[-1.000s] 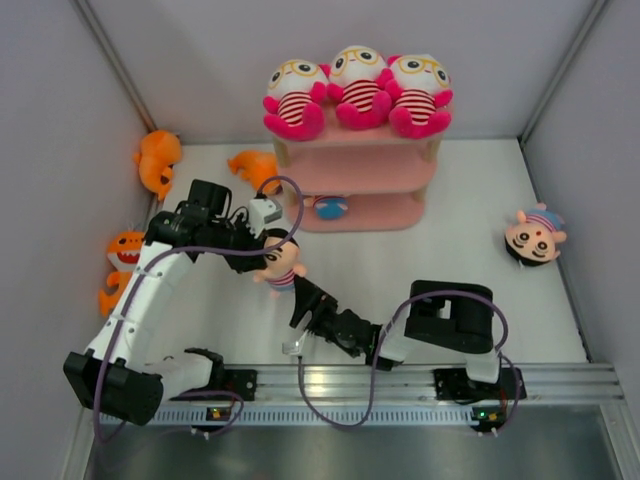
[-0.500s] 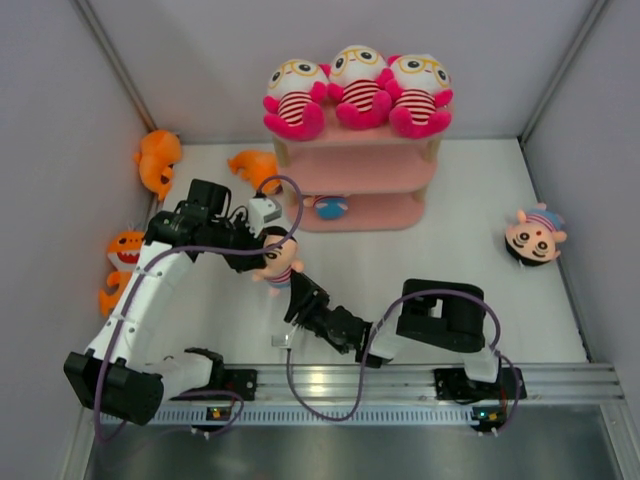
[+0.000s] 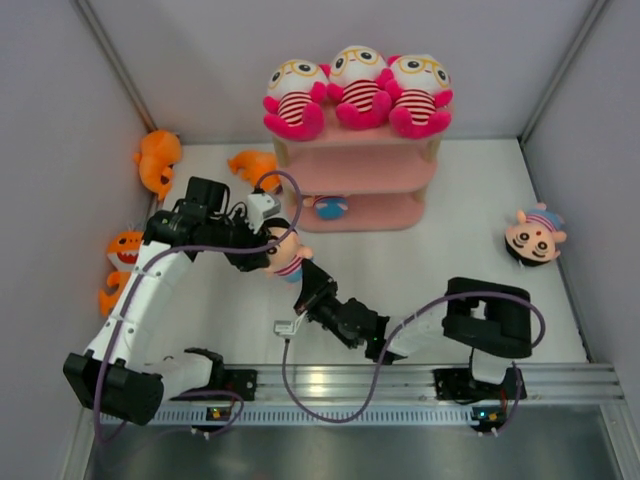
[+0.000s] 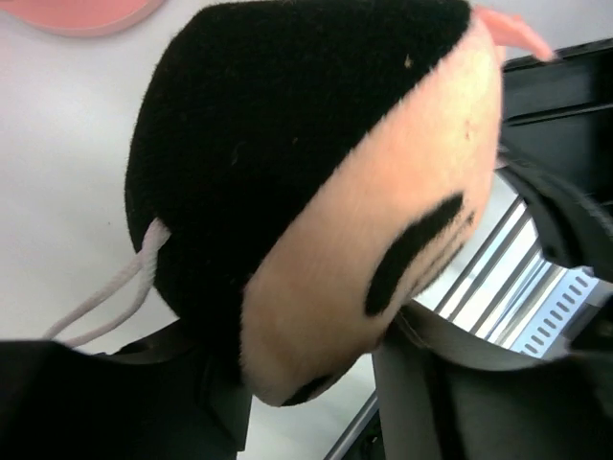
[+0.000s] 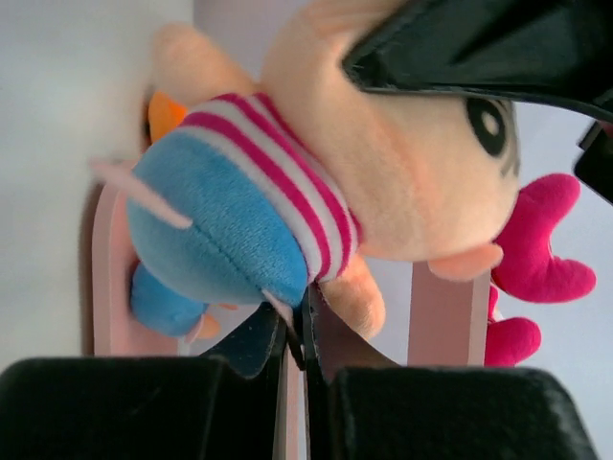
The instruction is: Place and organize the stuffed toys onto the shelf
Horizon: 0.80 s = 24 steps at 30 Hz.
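Observation:
A peach-faced doll (image 3: 285,255) with a blue body hangs over the table between both arms. Its black-haired head (image 4: 316,192) lies between the fingers of my left gripper (image 3: 268,248); whether they still press on it does not show. My right gripper (image 5: 305,321) is shut, pinching the bottom edge of the doll's blue body (image 5: 230,230) from below. The pink shelf (image 3: 360,172) stands at the back, with three glasses toys (image 3: 358,85) on its top board and a second doll (image 3: 330,207) on its bottom board. A third doll (image 3: 533,237) lies at the right.
Three orange sharks lie on the left side: one (image 3: 157,160) by the back wall, one (image 3: 252,165) beside the shelf, one (image 3: 122,255) against the left wall. Grey walls enclose the table. A metal rail (image 3: 400,380) runs along the near edge.
My right gripper rose to the doll's body and shut on it. The doll shifted a little up and to the right. My left gripper's fingers have spread somewhat around the head.

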{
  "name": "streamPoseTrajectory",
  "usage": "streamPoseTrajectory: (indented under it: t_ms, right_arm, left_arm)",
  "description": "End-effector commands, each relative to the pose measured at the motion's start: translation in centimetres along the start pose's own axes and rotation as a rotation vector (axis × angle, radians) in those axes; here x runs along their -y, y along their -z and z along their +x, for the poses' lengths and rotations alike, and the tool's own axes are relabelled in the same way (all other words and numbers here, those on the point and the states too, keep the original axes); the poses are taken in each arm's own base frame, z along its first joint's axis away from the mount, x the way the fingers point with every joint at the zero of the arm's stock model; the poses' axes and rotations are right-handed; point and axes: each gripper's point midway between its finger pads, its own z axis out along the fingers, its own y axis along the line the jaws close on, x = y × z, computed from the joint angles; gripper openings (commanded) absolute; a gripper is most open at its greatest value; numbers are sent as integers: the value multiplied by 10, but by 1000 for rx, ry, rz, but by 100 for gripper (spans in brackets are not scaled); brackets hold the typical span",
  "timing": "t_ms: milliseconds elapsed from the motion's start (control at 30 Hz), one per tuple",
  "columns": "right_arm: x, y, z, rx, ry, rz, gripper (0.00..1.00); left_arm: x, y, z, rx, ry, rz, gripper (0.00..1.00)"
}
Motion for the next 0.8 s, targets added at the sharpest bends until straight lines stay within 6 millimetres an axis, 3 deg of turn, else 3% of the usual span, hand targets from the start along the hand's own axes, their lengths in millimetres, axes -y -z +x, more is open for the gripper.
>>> streamPoseTrajectory:
  t_ms: [0, 33, 67, 100, 167, 200, 400, 500, 600, 667, 733, 767]
  right_arm:
    - [52, 12, -2, 52, -332, 52, 0]
    - [46, 12, -5, 72, -362, -22, 0]
    - [12, 19, -9, 88, -345, -204, 0]
    - [15, 27, -20, 165, -481, -268, 0]
    - [8, 32, -12, 169, -555, -347, 0]
    - [-2, 43, -8, 163, -571, -411, 0]
    - [-61, 81, 28, 33, -689, -676, 0]
    - [-77, 86, 47, -39, -704, -706, 0]
    - [-83, 88, 57, -83, -778, -787, 0]
    - [-92, 92, 83, -167, -800, -806, 0]
    - [-91, 96, 101, -216, -795, -780, 0]
    - [-81, 97, 106, -218, -802, -744, 0]
  left_arm:
    - [-3, 0, -7, 7, 9, -12, 52]
    - [-5, 0, -6, 2, 11, -20, 57]
    - [-5, 1, -5, 0, 7, -28, 64]
    - [-6, 2, -5, -1, 5, -36, 76]
    - [-7, 5, -5, 2, -2, -55, 86]
    - [-9, 7, -4, -2, -6, -70, 98]
    - [-16, 17, -2, -1, -34, -143, 98]
    - [-17, 21, -1, -1, -40, -164, 98]
    - [-18, 24, 1, -1, -44, -186, 98]
    - [-19, 26, 4, -7, -50, -200, 98]
    - [-19, 27, 7, -10, -57, -210, 98]
    - [-19, 30, 7, -5, -70, -219, 98]
